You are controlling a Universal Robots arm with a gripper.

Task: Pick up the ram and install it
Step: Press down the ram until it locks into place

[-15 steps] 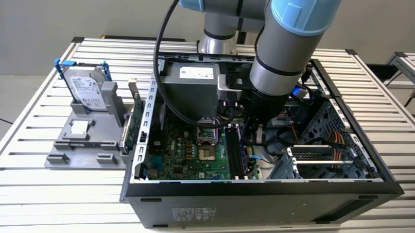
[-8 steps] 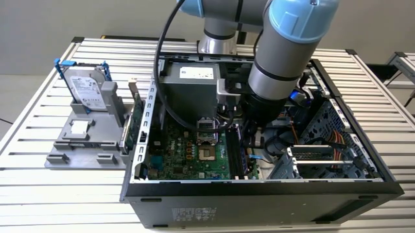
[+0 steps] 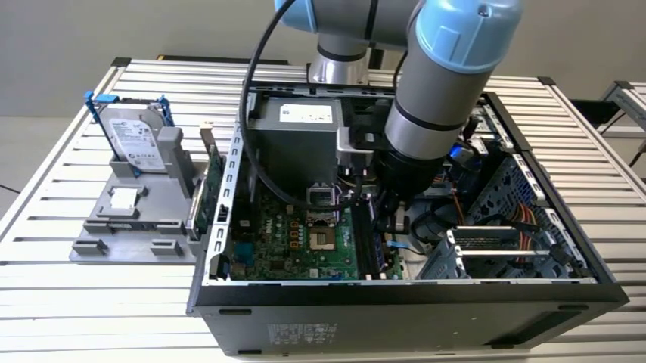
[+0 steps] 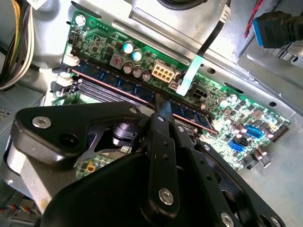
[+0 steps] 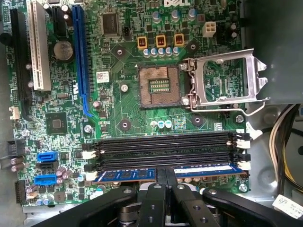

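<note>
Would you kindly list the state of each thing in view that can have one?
ram: lying along the outermost memory slot, fingers closed on its middle.
gripper: shut on the ram.
CPU socket: empty, retention frame swung open.
other memory slots: empty.
computer case: side open.
hard drive: propped on the grey fixture, outside the case.

The ram [image 5: 128, 175] is dark blue with a white label, beside black empty memory slots [image 5: 165, 147] on the green motherboard [image 5: 123, 101]. The claw [image 5: 165, 182] is black. The arm's joints [image 3: 464, 30] are light blue, and the desk [image 3: 60, 287] is pale slatted metal.
</note>
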